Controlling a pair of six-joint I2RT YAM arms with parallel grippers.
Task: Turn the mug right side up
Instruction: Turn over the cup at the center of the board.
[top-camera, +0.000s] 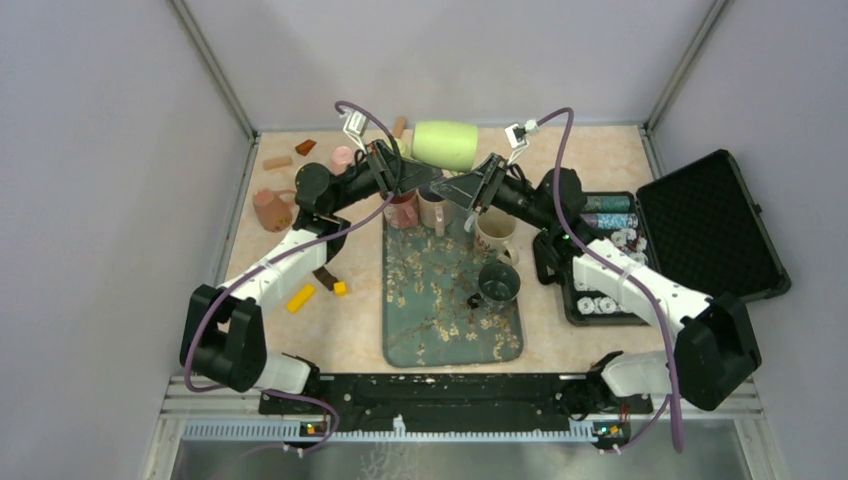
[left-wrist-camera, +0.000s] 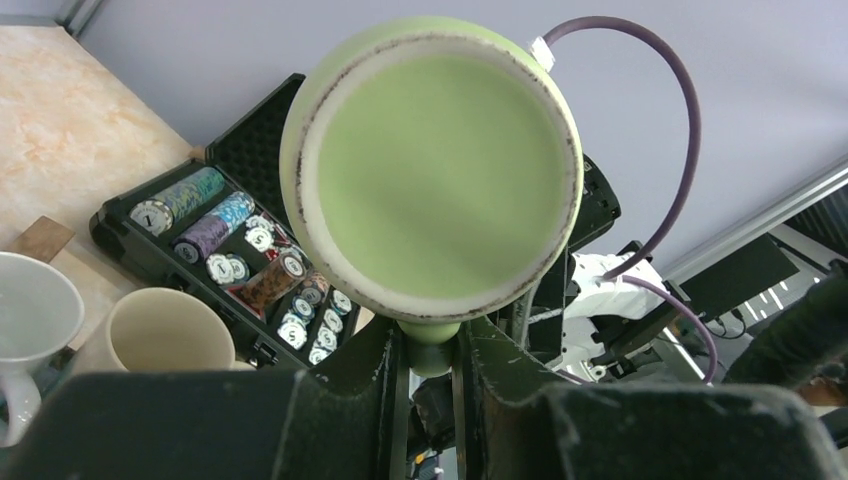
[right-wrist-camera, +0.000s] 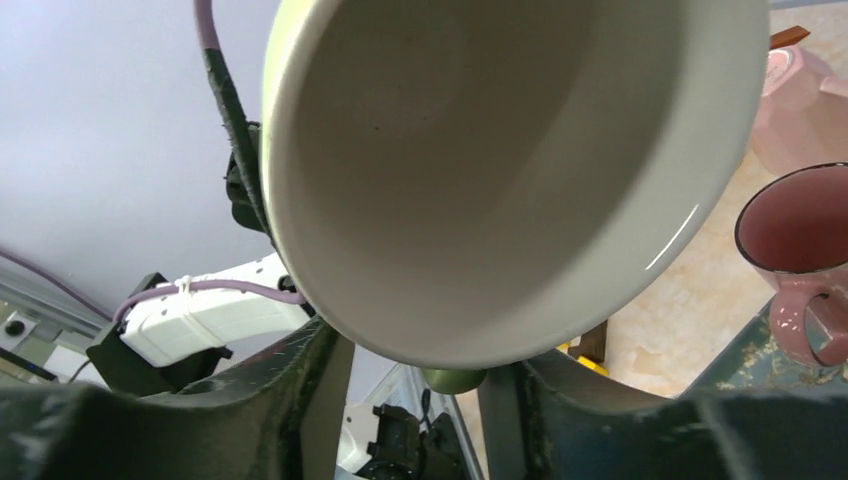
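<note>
- You have the green mug (top-camera: 445, 145) up off the table (top-camera: 330, 340); it lies on its side in the air over the far end of the tray (top-camera: 450, 335); its base faces your left arm and its open mouth faces your right arm.
- Your left gripper (left-wrist-camera: 432, 328) is clamped on the mug's handle (left-wrist-camera: 433, 355); in the left wrist view both fingers press against the handle with no gap on either side.
- Your right gripper (right-wrist-camera: 425, 365) straddles the same handle from the mouth side; its jaws stand partly apart; there is a clear gap between one finger and the handle, so it has no grip on it; whether the other finger touches the handle, you cannot tell.
- On the tray below, a maroon mug (top-camera: 402, 210) and a cream mug (top-camera: 433, 208) stand upright side by side at the far end; a white mug (top-camera: 495, 232) stands at the right edge; a dark mug (top-camera: 498, 284) stands nearer to you.
- To the right of the tray a black case (top-camera: 700, 225) lies open, with poker chips (top-camera: 610, 240) in its near half.
</note>
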